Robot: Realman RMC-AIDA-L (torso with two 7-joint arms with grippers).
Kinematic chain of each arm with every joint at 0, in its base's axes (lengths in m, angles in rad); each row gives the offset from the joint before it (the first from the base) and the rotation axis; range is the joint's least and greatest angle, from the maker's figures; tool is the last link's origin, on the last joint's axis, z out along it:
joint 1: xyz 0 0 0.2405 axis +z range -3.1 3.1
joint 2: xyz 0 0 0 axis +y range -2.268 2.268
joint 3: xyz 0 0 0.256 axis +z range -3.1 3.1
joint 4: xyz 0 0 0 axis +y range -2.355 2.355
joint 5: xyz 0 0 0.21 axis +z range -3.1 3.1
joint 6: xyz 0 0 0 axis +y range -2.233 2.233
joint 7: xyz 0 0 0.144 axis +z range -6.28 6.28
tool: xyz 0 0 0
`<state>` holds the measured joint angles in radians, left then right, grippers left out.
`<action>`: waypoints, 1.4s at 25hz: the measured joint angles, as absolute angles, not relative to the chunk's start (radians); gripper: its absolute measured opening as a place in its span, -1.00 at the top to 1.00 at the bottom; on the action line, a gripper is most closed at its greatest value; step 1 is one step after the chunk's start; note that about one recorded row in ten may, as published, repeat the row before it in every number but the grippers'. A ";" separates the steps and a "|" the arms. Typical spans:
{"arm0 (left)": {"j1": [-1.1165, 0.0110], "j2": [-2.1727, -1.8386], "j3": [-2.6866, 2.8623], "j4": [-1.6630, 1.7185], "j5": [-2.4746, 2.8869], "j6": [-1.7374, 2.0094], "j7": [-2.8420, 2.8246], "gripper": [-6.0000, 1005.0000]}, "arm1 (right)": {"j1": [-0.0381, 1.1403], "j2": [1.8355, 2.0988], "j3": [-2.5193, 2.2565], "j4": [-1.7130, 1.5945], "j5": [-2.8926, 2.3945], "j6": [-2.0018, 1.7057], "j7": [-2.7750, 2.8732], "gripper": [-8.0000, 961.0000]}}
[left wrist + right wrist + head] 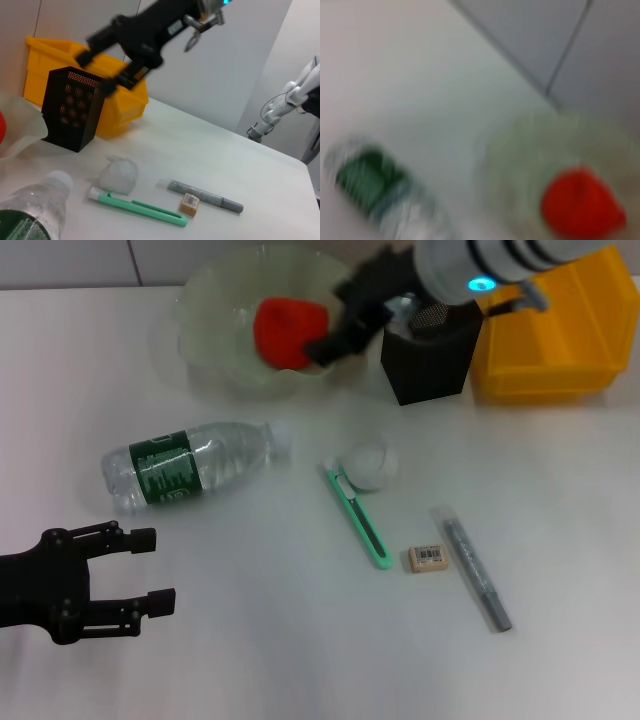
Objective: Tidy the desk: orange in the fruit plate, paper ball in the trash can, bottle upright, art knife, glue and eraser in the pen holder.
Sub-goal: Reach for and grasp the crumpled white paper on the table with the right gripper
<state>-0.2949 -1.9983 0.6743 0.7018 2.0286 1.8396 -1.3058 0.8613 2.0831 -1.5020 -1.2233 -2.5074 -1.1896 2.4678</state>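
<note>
Nearest the head camera, the left gripper point(150, 568) is parked with its fingers spread and nothing held, just beside the bottle point(190, 467), which lies on its side on the desk point(250, 640). Beyond the bottle, the orange point(290, 332) is seen resting in the fruit plate point(210, 310), with the right gripper point(335, 330) at its right side, released and holding nothing. The orange step is judged done. Beside the bottle's cap lie the paper ball point(370, 463) and art knife point(356, 517); a grasp on the ball is called for next.
</note>
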 joint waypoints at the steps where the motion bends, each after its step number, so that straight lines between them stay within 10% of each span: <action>1: -0.295 -1.997 0.677 0.702 2.029 1.838 -1.307 -0.67 | 0.869 2.083 -1.497 -1.238 -2.543 -1.242 2.495 -0.58; 35: -0.319 -2.006 0.717 0.701 2.069 1.786 -1.298 -0.67 | 0.948 2.092 -1.669 -0.951 -2.531 -1.254 2.577 -0.57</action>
